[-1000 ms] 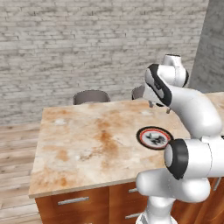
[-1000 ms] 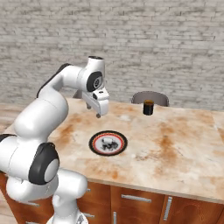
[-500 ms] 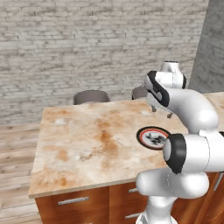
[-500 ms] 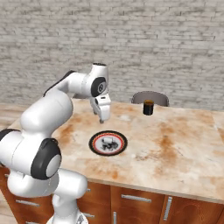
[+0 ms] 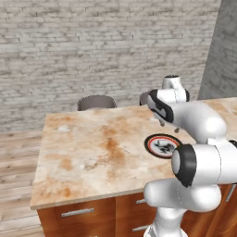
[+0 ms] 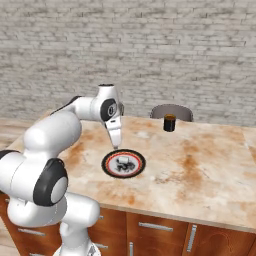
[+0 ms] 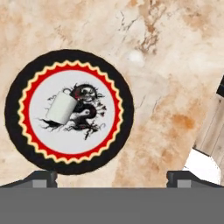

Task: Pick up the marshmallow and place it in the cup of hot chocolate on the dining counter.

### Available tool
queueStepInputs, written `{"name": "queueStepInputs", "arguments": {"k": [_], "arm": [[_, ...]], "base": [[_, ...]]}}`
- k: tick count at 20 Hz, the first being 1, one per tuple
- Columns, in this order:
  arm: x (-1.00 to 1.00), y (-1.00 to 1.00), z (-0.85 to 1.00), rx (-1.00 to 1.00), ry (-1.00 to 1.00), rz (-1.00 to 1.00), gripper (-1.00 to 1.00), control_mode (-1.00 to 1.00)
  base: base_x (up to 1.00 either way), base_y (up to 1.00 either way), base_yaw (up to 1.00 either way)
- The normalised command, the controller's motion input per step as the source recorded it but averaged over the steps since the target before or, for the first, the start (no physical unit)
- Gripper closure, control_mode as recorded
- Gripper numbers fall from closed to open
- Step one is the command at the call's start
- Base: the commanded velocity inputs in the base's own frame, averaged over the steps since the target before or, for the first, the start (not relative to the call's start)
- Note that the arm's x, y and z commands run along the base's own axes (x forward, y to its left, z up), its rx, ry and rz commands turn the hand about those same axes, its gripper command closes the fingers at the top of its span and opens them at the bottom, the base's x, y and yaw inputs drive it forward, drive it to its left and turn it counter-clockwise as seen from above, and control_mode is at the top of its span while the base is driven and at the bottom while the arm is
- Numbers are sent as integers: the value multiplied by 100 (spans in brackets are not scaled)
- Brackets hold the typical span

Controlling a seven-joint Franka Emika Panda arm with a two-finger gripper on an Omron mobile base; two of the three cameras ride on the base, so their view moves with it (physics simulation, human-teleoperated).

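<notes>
The marshmallow (image 7: pixel 61 108) is a small white cylinder lying on its side on the left half of a round plate (image 7: pixel 122 105) with a black and red rim. That plate (image 6: pixel 107 165) rests on the dining counter (image 6: pixel 200 165), the marshmallow (image 6: pixel 125 161) a pale speck on it. My gripper (image 6: pixel 116 142) points down just above the plate's far left rim, open and holding nothing. In the hand view my gripper (image 7: pixel 111 177) has its tips wide apart, the marshmallow lying ahead, toward the left tip. The cup of hot chocolate (image 6: pixel 169 122) stands at the counter's far edge.
A grey chair (image 6: pixel 171 111) stands behind the counter near the cup, and another chair (image 5: pixel 96 102) sits farther left. The counter's left half (image 5: pixel 92 148) is bare marbled stone. A brick wall closes the back. Drawers (image 6: pixel 155 227) front the counter below.
My arm has swung toward me and down, bringing the gripper from over the far part of the counter to just above the plate's rim. The jaws have stayed open.
</notes>
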Motion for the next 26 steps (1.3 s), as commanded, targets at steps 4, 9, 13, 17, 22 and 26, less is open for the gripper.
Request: {"name": "queueStepInputs", "arguments": {"k": [4,9,13,17,22,26], "arm": [[8,-5,-23,0,0,-9,-100,-100],[8,-1,-27,0,0,-8,-100,-100],[1,-7,-27,0,0,-3,-100,-100],[5,-18,-24,0,0,-4,-100,-100],[12,-8,-25,0,0,-5,-100,-100],[29,0,-28,1,0,-7,-100,-100]], "base": [[0,0,0],[0,0,0],[0,0,0],[0,0,0],[0,0,0],[0,0,0]]}}
